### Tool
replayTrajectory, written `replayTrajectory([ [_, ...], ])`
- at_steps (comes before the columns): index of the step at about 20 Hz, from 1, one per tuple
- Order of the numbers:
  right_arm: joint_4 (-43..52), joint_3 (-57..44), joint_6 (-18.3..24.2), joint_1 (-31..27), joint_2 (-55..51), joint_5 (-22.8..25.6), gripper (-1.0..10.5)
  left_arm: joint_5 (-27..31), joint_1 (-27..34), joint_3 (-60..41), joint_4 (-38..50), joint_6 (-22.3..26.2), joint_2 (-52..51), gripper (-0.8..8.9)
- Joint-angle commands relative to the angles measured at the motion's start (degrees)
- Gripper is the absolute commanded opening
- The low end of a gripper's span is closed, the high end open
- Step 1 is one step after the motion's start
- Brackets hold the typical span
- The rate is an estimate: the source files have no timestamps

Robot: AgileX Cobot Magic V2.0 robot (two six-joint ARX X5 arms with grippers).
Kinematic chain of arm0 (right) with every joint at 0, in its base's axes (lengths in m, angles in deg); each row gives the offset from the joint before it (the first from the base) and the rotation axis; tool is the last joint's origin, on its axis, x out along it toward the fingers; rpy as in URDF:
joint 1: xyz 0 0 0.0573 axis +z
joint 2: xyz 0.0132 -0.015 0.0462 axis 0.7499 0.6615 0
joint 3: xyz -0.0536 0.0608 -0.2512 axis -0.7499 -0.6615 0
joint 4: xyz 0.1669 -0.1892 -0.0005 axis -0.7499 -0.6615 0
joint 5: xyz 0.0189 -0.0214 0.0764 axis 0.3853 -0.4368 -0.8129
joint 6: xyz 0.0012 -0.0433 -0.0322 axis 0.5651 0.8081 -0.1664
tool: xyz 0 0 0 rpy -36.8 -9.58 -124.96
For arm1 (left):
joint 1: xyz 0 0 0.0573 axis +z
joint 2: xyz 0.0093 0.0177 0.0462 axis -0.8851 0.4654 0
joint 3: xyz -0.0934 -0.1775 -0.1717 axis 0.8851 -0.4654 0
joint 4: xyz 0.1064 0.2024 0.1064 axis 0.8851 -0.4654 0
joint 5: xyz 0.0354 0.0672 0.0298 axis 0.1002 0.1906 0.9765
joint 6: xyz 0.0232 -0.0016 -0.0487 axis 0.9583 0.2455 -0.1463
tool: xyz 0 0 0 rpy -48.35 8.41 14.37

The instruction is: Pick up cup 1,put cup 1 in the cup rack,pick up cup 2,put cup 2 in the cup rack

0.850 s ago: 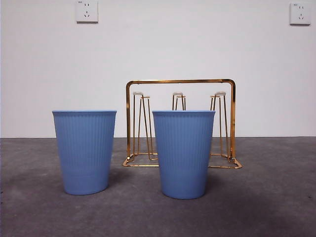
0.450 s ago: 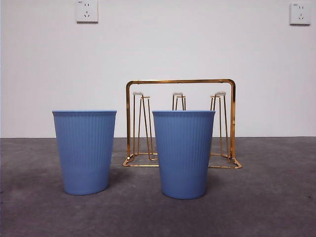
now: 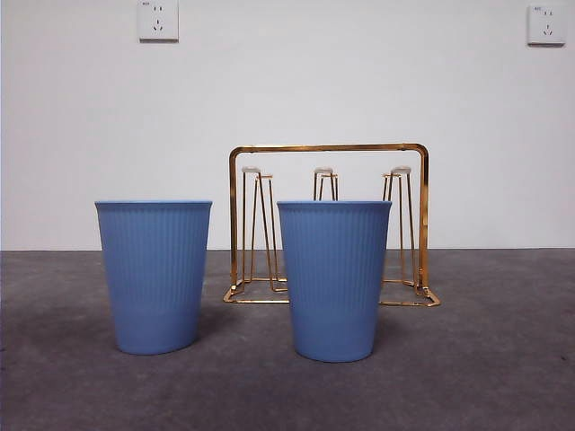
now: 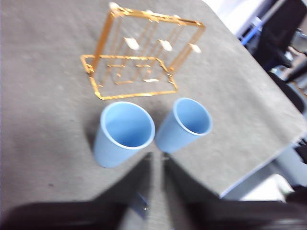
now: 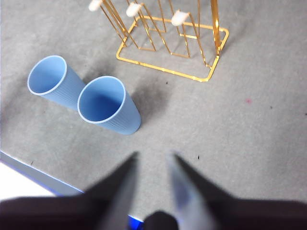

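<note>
**Gold wire rack behind two blue cups**

Gold-coloured thin wire cup rack [image 3: 328,224] upright on grey felt-like table surface [image 3: 485,359], toward the white wall [image 3: 359,81]. Rectangular arched handle frame over a flat wire base; narrow hairpin prongs [image 3: 262,224] rising inside it, each capped with a pale tip. Nothing hung on any prong. Slightly taller than the cups.

Pale blue ribbed plastic cup on the left [image 3: 154,274] and matching ribbed blue cup in the middle [image 3: 333,278] both upright, mouths open upward, apart from each other and just in front of the rack; middle cup overlapping the rack's frame in the front view.

Left gripper [image 4: 157,165] held above the table, short of the cups, black jaws almost pressed together, holding nothing. Right gripper [image 5: 151,165] likewise raised near one cup, jaws slightly spread, empty.
</note>
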Motion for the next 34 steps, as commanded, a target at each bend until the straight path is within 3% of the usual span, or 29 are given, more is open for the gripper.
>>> replayTrajectory([
  [1, 0.07, 0.28, 0.17, 0.07, 0.81, -0.24, 5.4, -1.9, -0.13, 0.09, 0.28, -0.48, 0.81, 6.56],
  [6, 1.07, 0.33, 0.17, 0.09, 3.91, -6.97, 5.4, -3.65, -1.95, 0.11, 2.25, -0.59, 2.34, 6.59],
  [11, 1.73, 3.28, -1.18, 3.23, 11.19, -6.97, 5.4, -3.65, -3.5, 0.11, 2.89, -1.18, 3.23, 6.59],
  [15, 4.52, 6.45, -3.02, 10.08, 19.96, -2.67, 5.3, -6.05, -4.85, 0.11, 6.32, -4.5, 4.5, 6.58],
  [22, 8.79, 12.59, -6.58, 23.26, 39.26, 11.69, 5.3, -13.25, -5.14, 0.11, 8.11, -6.82, 7.72, 6.58],
  [25, 11.23, 12.92, -7.39, 26.43, 45.51, 13.62, 5.3, -14.36, -6.12, 0.11, 8.2, -7.34, 8.72, 6.58],
  [27, 11.96, 12.92, -7.41, 27.89, 49.09, 14.03, 4.1, -15.52, -7.15, 0.11, 8.26, -7.61, 9.27, 6.58],
  [30, 13.57, 12.92, -7.82, 28.72, 52.52, 14.25, 3.8, -17.11, -8.41, 0.11, 9.42, -8.76, 10.27, 6.58],
  [34, 14.97, 12.92, -8.44, 29.27, 54.93, 14.01, 1.5, -17.11, -10.14, 0.11, 10.75, -10.14, 12.24, 6.58],
])
